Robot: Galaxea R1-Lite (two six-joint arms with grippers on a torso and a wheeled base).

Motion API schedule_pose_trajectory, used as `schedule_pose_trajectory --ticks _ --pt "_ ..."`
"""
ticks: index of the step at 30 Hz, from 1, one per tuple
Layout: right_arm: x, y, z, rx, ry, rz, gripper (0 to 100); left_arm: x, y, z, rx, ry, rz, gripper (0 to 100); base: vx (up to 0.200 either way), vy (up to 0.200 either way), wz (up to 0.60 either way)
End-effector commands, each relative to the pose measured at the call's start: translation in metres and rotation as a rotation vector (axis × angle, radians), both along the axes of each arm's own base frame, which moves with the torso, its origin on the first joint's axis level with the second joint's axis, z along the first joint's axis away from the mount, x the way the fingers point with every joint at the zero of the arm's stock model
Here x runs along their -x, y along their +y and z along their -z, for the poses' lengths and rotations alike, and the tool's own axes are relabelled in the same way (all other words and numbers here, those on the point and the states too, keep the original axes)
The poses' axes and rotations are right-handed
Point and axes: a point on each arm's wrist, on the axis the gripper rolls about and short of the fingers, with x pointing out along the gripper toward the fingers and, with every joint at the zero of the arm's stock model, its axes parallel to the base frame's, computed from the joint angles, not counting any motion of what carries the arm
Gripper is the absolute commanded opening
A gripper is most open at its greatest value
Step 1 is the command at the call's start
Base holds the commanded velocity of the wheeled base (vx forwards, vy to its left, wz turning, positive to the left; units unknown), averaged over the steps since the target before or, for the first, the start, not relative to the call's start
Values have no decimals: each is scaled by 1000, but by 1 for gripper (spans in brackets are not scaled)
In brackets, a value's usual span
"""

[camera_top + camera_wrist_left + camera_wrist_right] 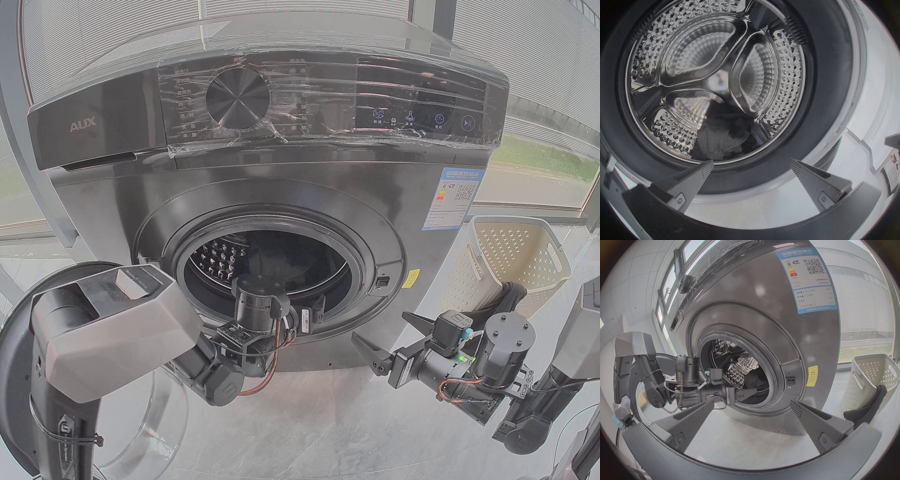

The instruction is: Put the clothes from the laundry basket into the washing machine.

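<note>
Head view puts the right gripper (389, 337) nearest, low in front of the washer (281, 187) and to the right of its round opening. Its fingers are spread wide and hold nothing. In the right wrist view the same gripper (751, 405) points at the washer's lower front panel, both fingers (815, 424) apart with bare floor between them.

The left gripper (312, 309) sits at the lower lip of the washer's opening, aimed inward. The left wrist view shows its fingers (690, 181) likewise spread and empty, their tips over the dark rubber seal at the washer's mouth. From the right wrist view that left gripper (747, 393) appears just at the washer's opening.

The washer's door (144, 425) hangs swung open to the left of the washer, its glass bowl facing out.

Inside the washer, the drum (725, 62) is dimpled steel with three raised ribs. A dark garment (722, 137) lies crumpled at the bottom of the drum, near its front edge.

Farther back, the basket (519, 250) stands on the floor just beside the washer's right side, cream plastic with perforated walls. A black cloth (506, 300) hangs over the basket's near rim, partly trailing down outside, at the end nearer the washer.
</note>
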Motion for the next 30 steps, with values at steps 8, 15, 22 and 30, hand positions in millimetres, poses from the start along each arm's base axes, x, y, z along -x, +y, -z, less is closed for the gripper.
schedule_pose_trajectory --ticks 8,15,22,30 --pt "8 -14 5 35 33 31 100 79 26 -59 125 -79 65 100 0 0 0" --pt "16 -24 -2 31 22 106 100 129 60 -74 174 -37 67 100 0 0 0" --pt "36 -48 -15 -15 19 146 100 157 82 -89 205 -65 70 100 0 0 0" --pt "56 -88 -27 -25 7 251 100 175 111 -98 220 -93 37 100 0 0 0"
